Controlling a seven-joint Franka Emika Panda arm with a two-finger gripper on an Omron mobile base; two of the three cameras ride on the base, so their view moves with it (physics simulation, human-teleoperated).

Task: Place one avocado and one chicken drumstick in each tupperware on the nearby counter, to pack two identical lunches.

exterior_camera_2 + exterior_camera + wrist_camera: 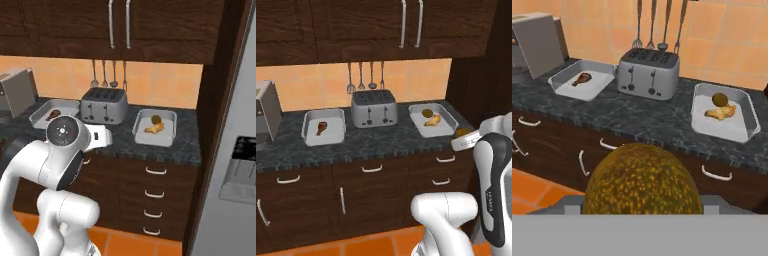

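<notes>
End effector [642, 210] grasps an avocado [643, 181] — its fingertips hidden behind the fruit, lower half cut off.

Dark wood cabinets [381, 25], orange tile wall [316, 82]

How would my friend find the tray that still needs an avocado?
Find the silver toaster on the dark counter. A pale tray sits on each side. Pick the left tray: it holds just a reddish drumstick, while the right tray has a golden drumstick plus an avocado.
</notes>
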